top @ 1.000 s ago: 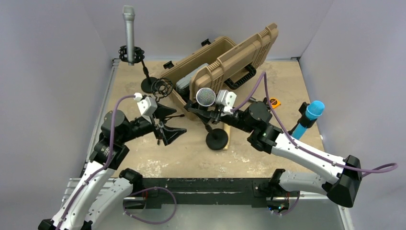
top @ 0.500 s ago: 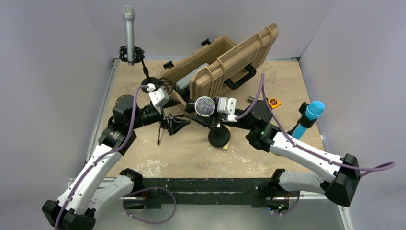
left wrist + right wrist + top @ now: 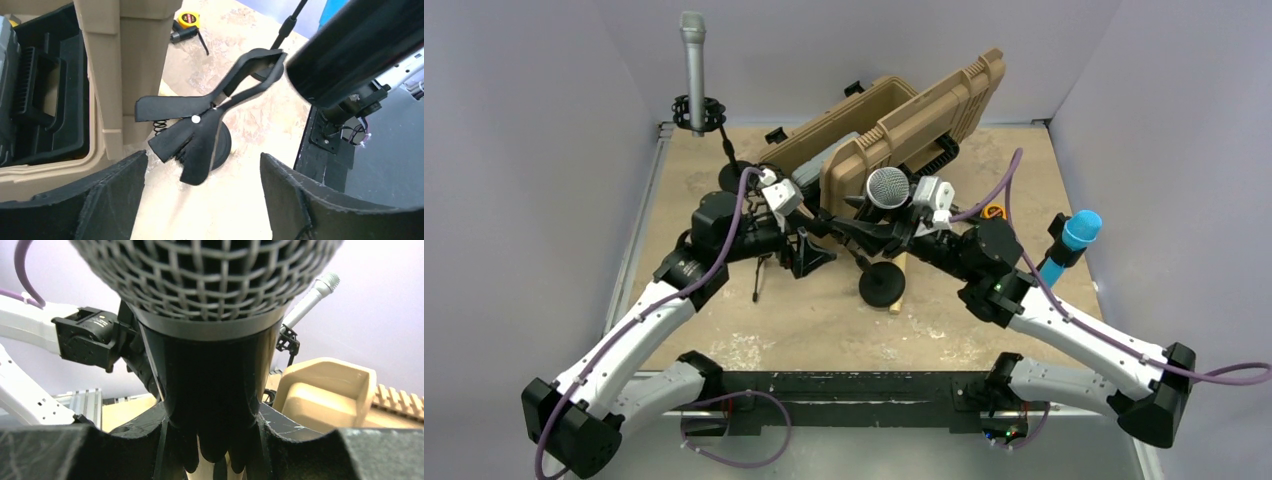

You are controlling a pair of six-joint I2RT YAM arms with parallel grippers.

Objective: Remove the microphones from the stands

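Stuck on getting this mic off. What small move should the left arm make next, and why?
Probably ease the left gripper forward and squeeze the clip handles: they lie just ahead between its open jaws, and the right gripper holds the microphone.

The table (image 3: 824, 320) bears a tan case (image 3: 894, 130), stand base (image 3: 881, 285) and tape measure (image 3: 188, 19).
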